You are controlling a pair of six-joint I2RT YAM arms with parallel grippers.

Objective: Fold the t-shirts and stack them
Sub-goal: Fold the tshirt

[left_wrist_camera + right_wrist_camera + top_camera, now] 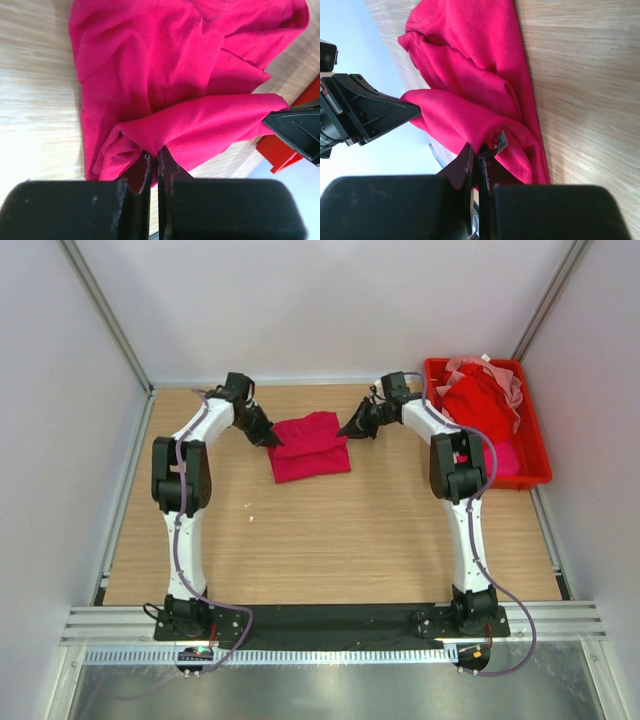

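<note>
Pale wood covers the table [330, 540], with white walls [330, 310] on three sides. At its near edge both arms are bolted to a black plate [330, 620]. A tiny white speck [250, 505] lies on the bare wood farther in, left of centre.

Beyond that, toward the far side and about midway across, the crimson shirt [310, 450] lies in a loosely folded, rumpled bundle. The left gripper [154, 156] has its jaws pinched together on a fold at the bundle's left edge. The right gripper [481, 150] has its jaws nipped on the cloth at the right edge, and one fold runs between the two.

In the far right corner a red bin [525, 483] holds a crumpled red shirt [480, 405], with a pale pink shirt [470, 367] bunched around it.
</note>
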